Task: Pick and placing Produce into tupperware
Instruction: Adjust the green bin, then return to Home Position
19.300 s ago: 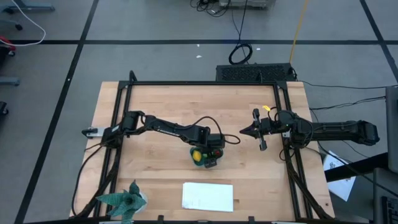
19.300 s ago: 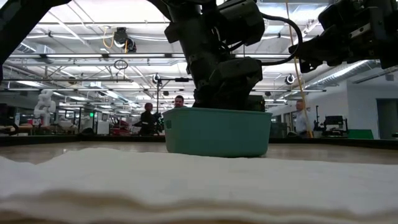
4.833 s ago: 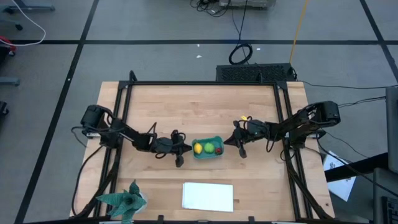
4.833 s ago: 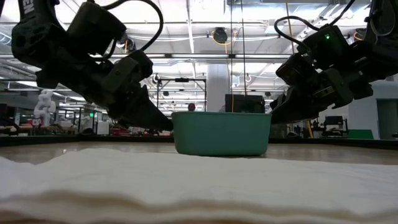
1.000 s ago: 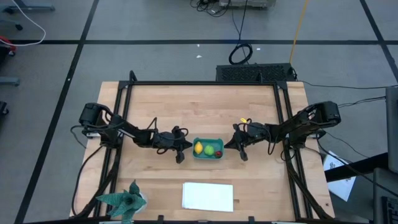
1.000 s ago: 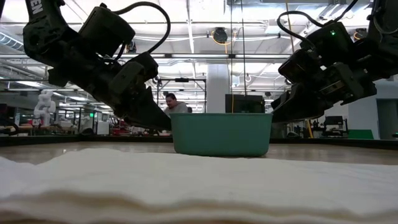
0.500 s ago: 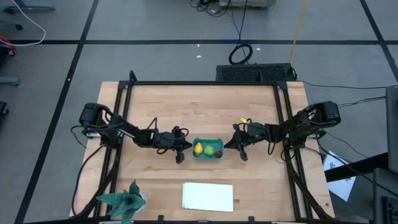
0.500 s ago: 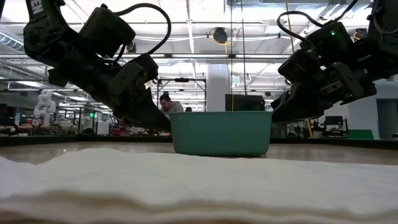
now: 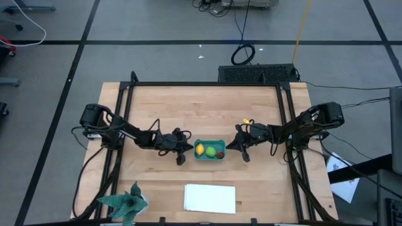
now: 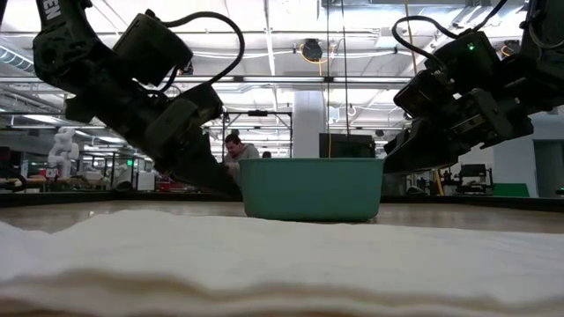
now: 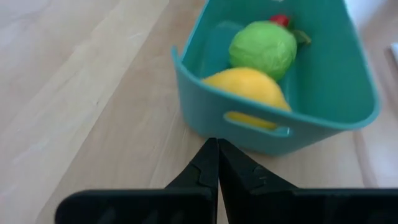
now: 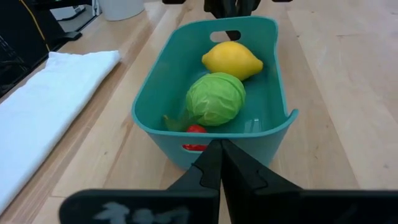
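The teal tupperware [image 9: 210, 150] stands on the table's middle. In it lie the produce: a yellow lemon [image 11: 249, 93], a round green one [image 11: 263, 48] and a tiny red one [image 12: 196, 129]. My left gripper [image 11: 217, 144] is shut and slants down, its tip close to the tub's left end wall [image 11: 249, 134]. My right gripper [image 12: 219, 146] is shut too, with its tip at the tub's right end wall [image 12: 186, 146]. In the low view the two grippers flank the tub [image 10: 313, 187]. My left gripper has its shut fingertips [image 10: 232, 188] low beside the tub's left end; I cannot tell whether they touch it. My right gripper has its shut tip [image 10: 386, 167] by the right end's rim; I cannot tell whether it touches.
A flat white sheet [image 9: 210, 198] lies toward the near edge and fills the low view's foreground [image 10: 264, 255]. A teal spiky leafy object [image 9: 125, 202] sits at the near left corner. A person [image 10: 233, 145] shows in the room behind the table.
My left gripper has shut and moved sideways, and its tip is now beside the tub's left end. The tub and the produce have kept still.
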